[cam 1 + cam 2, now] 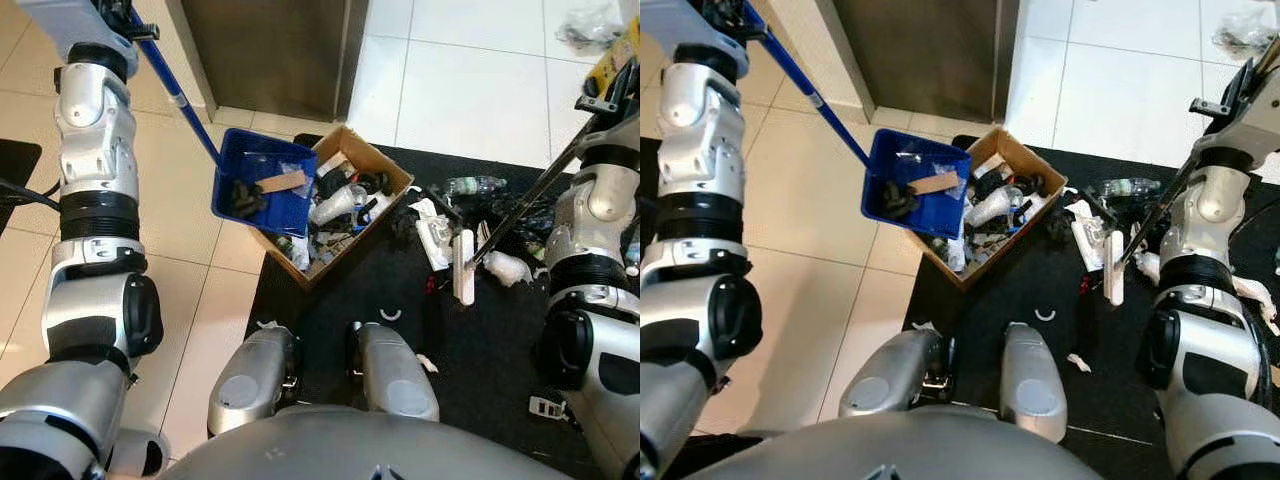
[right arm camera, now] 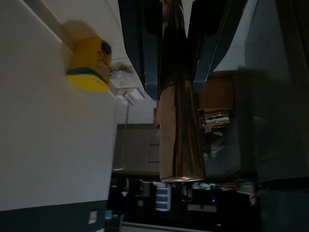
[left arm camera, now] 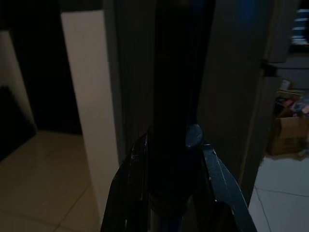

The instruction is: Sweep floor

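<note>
Several pieces of litter still lie on the black mat [image 1: 400,330] to the right of the cardboard box [image 1: 335,200], so the sweeping looks partly done at best. The box, which sits at the mat's upper left corner, already holds a jumble of bottles, wrappers and scraps. The blue dustpan [image 1: 262,185] hangs tilted over the box's left edge with a dark lump and a brown scrap still inside it, so I judge that this load is being tipped and is not yet emptied.

The left pincer [image 3: 166,159] is closed round the dustpan's blue long handle [image 1: 180,95], up and to the left of the box. The right pincer [image 2: 176,29] grips the broom's metal shaft [image 2: 181,135] from both sides; the broom head [image 1: 463,265], white and narrow, rests on the mat to the right of the box among the remaining rubbish.

What is left: a clear plastic bottle [image 1: 475,185], white crumpled wrappers [image 1: 435,235] and small bits nearer the robot's feet [image 1: 330,375], plus a bag on the tiles far right of the box.
</note>
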Available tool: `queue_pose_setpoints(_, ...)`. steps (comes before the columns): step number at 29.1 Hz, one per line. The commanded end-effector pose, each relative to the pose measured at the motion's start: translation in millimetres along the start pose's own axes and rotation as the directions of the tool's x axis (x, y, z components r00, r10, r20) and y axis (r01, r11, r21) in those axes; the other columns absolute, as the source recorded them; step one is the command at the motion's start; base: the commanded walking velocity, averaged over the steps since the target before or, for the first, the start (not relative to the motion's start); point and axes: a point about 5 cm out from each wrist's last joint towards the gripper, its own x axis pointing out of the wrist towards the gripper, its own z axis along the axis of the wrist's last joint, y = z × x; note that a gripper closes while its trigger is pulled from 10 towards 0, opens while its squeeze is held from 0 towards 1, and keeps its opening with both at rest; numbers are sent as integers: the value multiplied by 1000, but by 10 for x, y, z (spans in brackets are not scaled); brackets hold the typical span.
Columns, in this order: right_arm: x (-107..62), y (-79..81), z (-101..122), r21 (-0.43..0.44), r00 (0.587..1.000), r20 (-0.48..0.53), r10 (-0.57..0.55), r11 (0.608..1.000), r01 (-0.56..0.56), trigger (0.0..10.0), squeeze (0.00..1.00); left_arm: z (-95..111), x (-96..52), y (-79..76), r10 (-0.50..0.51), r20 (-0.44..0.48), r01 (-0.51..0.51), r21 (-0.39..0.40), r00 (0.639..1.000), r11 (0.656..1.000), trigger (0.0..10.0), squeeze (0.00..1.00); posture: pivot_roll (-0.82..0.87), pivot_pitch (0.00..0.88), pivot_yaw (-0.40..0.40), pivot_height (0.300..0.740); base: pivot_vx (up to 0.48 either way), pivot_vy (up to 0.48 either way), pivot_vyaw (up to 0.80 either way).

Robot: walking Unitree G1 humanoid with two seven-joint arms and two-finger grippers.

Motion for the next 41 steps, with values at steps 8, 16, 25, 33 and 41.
queue_pose_setpoints(8,-5,78,54,9,999,47,16,1000,-16,10000,0,158,115,-522,-239,166,214,155,957,965,10000,0,72,7,57,740,0,0,0)
queue_pose_setpoints(16,-18,141,82,28,998,67,18,999,-20,10000,0,168,162,-939,-403,190,351,255,895,901,10000,0,65,31,75,740,0,0,0)
queue_pose_setpoints(25,-54,154,67,33,998,66,18,999,-20,10000,0,188,126,-1314,-577,201,473,397,792,787,10000,0,56,51,81,740,0,0,0)
queue_pose_setpoints(33,-82,164,62,36,998,66,15,999,-17,10000,0,166,1,-1652,-704,215,552,483,677,679,10000,0,52,59,90,740,0,0,0)
queue_pose_setpoints(41,-117,174,54,39,998,67,9,999,-11,10000,0,361,-29,-1975,-741,308,548,518,597,657,10000,0,32,62,106,740,0,0,0)
